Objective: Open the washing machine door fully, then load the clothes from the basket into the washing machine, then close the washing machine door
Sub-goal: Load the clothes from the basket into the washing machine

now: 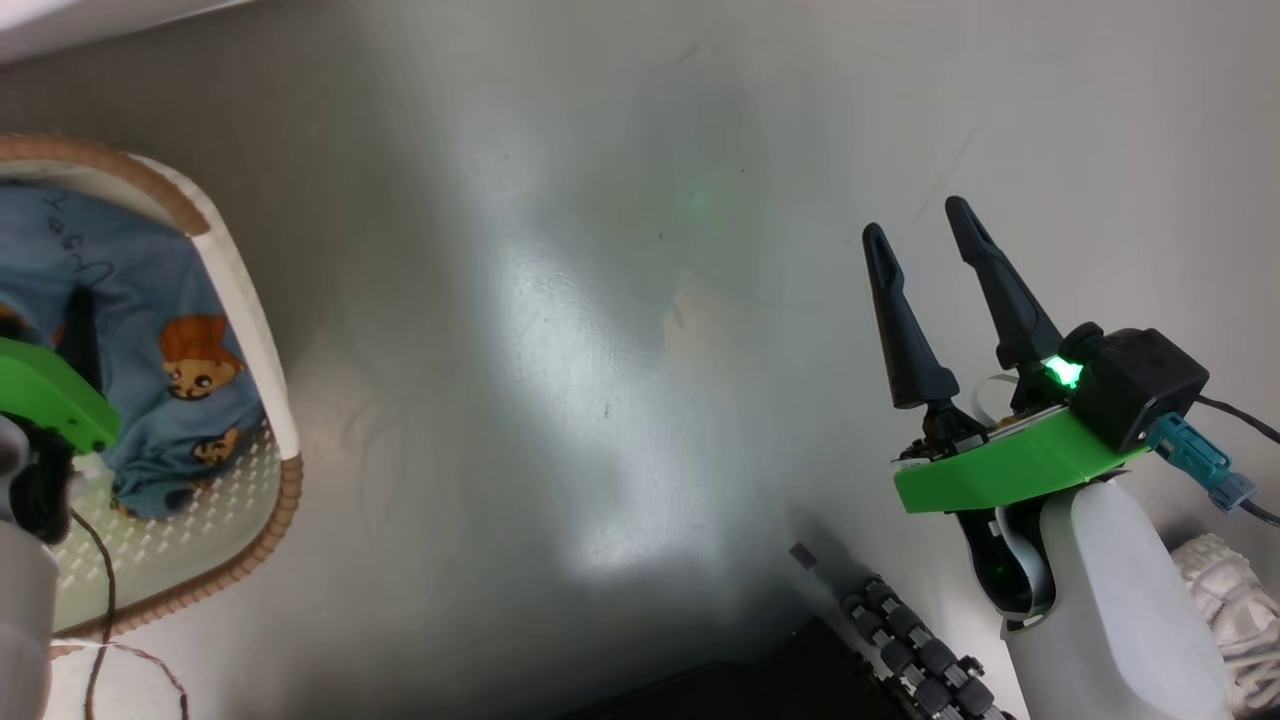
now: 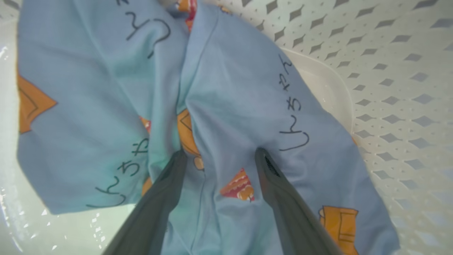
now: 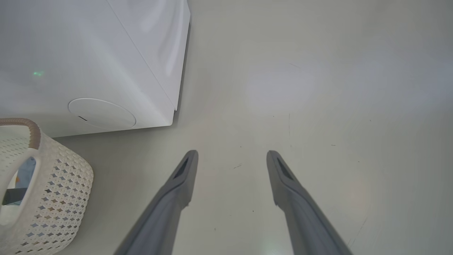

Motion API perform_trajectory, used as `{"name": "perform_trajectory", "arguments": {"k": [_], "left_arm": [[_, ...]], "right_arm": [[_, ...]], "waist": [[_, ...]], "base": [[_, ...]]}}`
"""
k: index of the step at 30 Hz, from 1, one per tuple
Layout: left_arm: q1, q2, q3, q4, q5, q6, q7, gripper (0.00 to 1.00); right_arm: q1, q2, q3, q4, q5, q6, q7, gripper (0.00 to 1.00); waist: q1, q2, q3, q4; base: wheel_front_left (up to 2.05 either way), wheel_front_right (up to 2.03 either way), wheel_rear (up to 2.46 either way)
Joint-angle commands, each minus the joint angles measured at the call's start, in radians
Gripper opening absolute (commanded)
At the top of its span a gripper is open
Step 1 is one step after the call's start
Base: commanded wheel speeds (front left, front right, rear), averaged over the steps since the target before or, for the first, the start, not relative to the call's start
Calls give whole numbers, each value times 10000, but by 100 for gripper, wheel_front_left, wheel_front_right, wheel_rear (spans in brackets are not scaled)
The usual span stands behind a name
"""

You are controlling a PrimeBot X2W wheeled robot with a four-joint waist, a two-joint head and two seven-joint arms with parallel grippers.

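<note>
— Blue clothes (image 2: 226, 88) lie inside the basket (image 1: 240, 300). The left gripper (image 2: 221, 153) is spread wide, tips on them, holding nothing.
— It could pinch one thin fold, which might slip. The right gripper (image 1: 916, 218) is above the open floor, wide and empty.

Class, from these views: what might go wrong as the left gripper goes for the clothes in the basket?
The left gripper, open, straddles one fold of the clothes; closing may pinch just that fold, leaving the rest trailing.
Lifting might drag the basket along: the right gripper, open above the floor, is not steadying it.
</note>
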Motion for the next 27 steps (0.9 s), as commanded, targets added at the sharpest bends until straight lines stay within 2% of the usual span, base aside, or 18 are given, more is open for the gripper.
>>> {"name": "perform_trajectory", "arguments": {"k": [1,8,9,10,11,12,27], "left_arm": [[110,452,282,190,-101,-7,106,100],[-179,228,439,613,-435,10,533,100],[-203,175,446,659,-472,16,625,98],[-226,131,448,696,-504,17,706,59],[-248,87,463,718,-548,15,745,34],[-261,54,465,732,-575,12,755,0],[476,-75,-84,223,-523,-26,-885,0]], "right_arm": [[428,38,237,-213,135,16,-48,100],[547,38,175,-243,103,16,-48,100],[556,38,160,-245,95,16,-48,100],[558,38,148,-242,88,16,-48,100],[551,38,144,-237,91,16,-48,100],[537,38,148,-229,96,16,-48,100],[300,38,62,-112,46,16,-48,100]], "waist": [[0,0,88,-90],[0,0,81,-132],[0,0,76,-127],[0,0,73,-119],[0,0,68,-112],[0,0,58,-107],[0,0,-980,156]], "base": [[0,0,0],[0,0,0],[0,0,0],[0,0,0],[0,0,0],[0,0,0],[0,0,0]]}}
